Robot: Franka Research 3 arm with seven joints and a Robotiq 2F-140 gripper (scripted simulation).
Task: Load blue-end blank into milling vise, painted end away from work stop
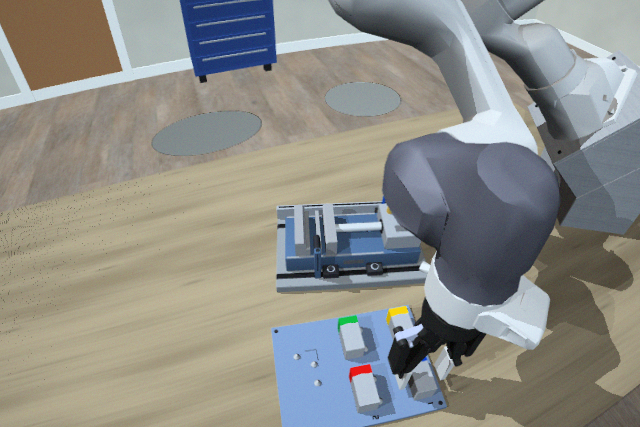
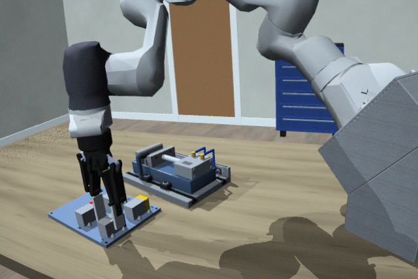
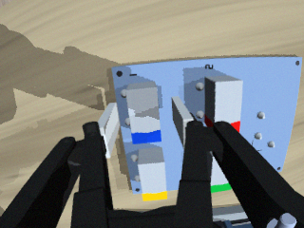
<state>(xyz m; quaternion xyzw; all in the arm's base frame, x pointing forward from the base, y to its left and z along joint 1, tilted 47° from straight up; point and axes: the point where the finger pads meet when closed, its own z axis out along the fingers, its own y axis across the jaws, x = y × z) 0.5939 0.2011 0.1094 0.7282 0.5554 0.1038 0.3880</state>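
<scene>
The blank with the blue end (image 1: pixel 423 386) (image 2: pixel 105 227) (image 3: pixel 144 100) lies on the infeed plate (image 1: pixel 299 401) (image 2: pixel 67 213) (image 3: pixel 252 71), at the corner marked 1. My gripper (image 1: pixel 423 371) (image 2: pixel 108 214) (image 3: pixel 144 111) is open, pointing down over it. Its pads stand on either side of the blank's long sides, with a gap to each in the wrist view. How low the tips reach is hard to tell. The vise (image 1: pixel 361 244) (image 2: pixel 162 174) has no blank between its jaws. Its fixed jaw (image 1: pixel 299 228) is at the far end from the hoses, and the work stop (image 1: pixel 317 257) stands at the plate side.
The yellow-ended blank (image 1: pixel 398 314) (image 2: pixel 134 209) (image 3: pixel 152 176) lies in line beyond the blue end. The red-ended blank (image 1: pixel 365 391) (image 2: pixel 85 215) (image 3: pixel 229 100) is beside one finger. The green-ended blank (image 1: pixel 352 340) (image 3: pixel 220 173) lies behind it. Small pins stand on the plate.
</scene>
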